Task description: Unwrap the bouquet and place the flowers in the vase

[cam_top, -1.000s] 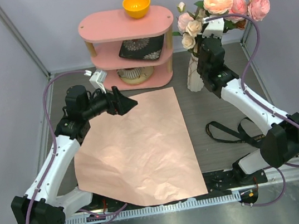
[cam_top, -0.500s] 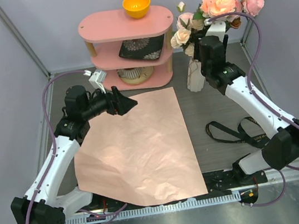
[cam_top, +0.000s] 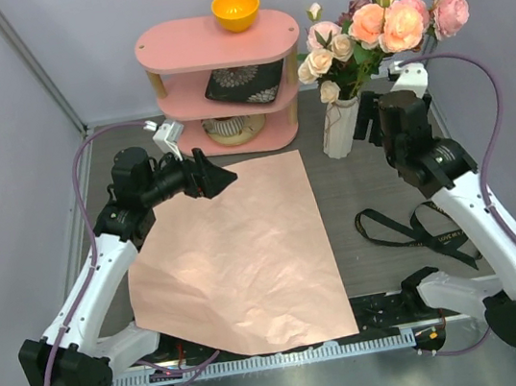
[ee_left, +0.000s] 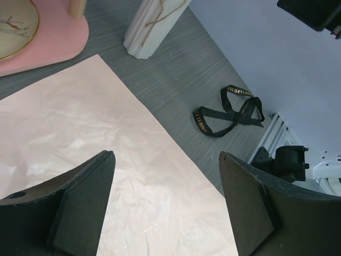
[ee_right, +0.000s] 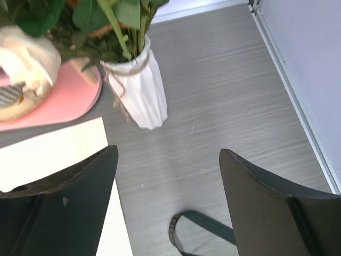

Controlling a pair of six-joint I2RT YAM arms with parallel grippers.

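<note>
Basically done: the flowers (cam_top: 369, 26) are seated in the vase (cam_top: 338, 132) near the table's back edge; left gripper (ee_left: 166, 160) and right gripper (ee_right: 168, 152) are left gaping, empty.

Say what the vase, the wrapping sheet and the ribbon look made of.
Vase: probably matte white ceramic, though plastic is possible; sharp vertical ribs, no gloss.
Wrapping sheet: thin salmon-pink paper, lying flat with soft creases.
Ribbon: black woven fabric, lying in limp loops, with gold lettering.

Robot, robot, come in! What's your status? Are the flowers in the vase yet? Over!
Both open, empty: left gripper, right gripper. The flowers stand in the vase. Loose wrapping paper and black ribbon lie flat, clear of it.
</note>
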